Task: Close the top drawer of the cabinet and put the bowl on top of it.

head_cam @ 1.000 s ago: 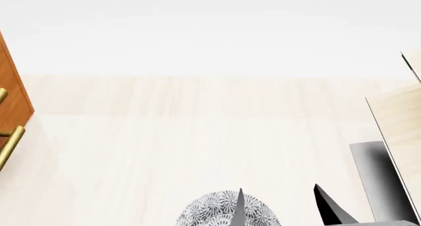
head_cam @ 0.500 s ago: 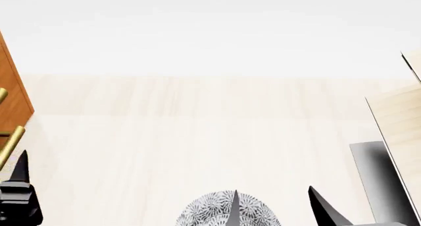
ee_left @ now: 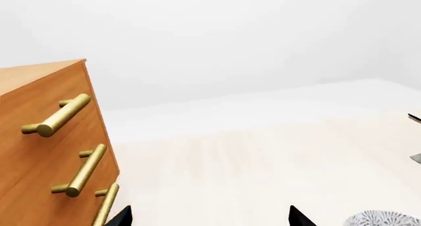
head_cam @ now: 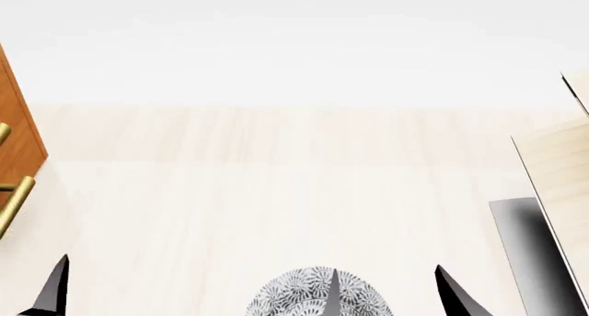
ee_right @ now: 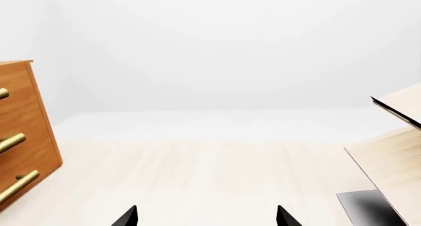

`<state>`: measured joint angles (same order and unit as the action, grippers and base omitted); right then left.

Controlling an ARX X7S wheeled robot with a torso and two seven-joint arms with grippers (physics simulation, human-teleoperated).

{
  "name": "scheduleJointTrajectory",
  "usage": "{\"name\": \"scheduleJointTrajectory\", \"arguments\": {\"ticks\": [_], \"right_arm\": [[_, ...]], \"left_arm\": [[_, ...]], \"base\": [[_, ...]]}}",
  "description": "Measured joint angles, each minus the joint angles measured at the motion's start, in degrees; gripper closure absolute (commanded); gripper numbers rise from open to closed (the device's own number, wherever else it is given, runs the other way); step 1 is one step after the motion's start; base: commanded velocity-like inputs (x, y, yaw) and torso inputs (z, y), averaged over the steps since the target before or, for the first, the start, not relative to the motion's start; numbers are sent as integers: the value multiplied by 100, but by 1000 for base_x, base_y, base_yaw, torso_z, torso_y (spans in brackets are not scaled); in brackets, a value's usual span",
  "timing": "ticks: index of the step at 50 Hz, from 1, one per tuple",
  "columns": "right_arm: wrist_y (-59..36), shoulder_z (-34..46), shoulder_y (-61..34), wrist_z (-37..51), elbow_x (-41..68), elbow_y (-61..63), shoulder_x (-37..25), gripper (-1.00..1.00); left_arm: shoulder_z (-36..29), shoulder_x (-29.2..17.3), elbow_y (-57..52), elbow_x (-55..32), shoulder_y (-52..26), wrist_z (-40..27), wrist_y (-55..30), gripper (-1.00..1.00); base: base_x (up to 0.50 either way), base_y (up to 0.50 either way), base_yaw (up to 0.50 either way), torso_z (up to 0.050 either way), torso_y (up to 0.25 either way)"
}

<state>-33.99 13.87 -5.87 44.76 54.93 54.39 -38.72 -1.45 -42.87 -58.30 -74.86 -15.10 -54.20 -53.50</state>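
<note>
The cabinet [ee_left: 46, 152] sits off to the robot's left. In the left wrist view you get its orange-brown front with three brass bar handles stacked down it, and the top drawer [ee_left: 39, 105] is the one with the highest handle [ee_left: 58, 116]. From here I honestly can't tell whether that drawer is sticking out or flush. The bowl [head_cam: 318, 293] with the grey-blue floral pattern is on the pale bench [head_cam: 276, 192], well right of the cabinet and close in front of the robot.

My read is that this is the approach stage: nothing is being touched yet. The left gripper [ee_left: 209, 217] shows two dark tips spread wide with nothing between them, pointed past the cabinet's near edge. The right gripper [ee_right: 207, 216] is also spread wide and empty, and in the head view one of its tips overlaps the bowl. The next move probably calls for swinging the left arm over to the drawer front and pushing it in, then taking the bowl.

The head view shows only a sliver of the cabinet, while the left wrist view gives you the handles and the cabinet's top. The right wrist view misses the bowl completely, but shows a pale wood structure [ee_right: 395, 152] right of the bowl.
</note>
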Motion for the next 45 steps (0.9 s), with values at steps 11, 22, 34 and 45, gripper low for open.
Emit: {"name": "scheduleJointTrajectory", "arguments": {"ticks": [11, 22, 34, 45], "right_arm": [[-1, -30, 1, 80, 93, 94, -89, -100], [96, -204, 86, 222, 254, 253, -281, -100], [154, -228, 127, 311, 261, 310, -396, -100], [253, -199, 215, 289, 176, 278, -448, -100]], "left_arm": [[-551, -139, 382, -1414, -1209, -604, -33, -100], [-1152, 46, 1175, -2388, -2318, -818, -177, -100], [-1746, 429, 2231, -2749, -3305, -656, -460, -100], [-2134, 777, 3080, -2606, -3827, -357, -649, -100]], "base": [[0, 0, 0, 0, 0], [0, 0, 0, 0, 0], [0, 0, 0, 0, 0], [0, 0, 0, 0, 0]]}}
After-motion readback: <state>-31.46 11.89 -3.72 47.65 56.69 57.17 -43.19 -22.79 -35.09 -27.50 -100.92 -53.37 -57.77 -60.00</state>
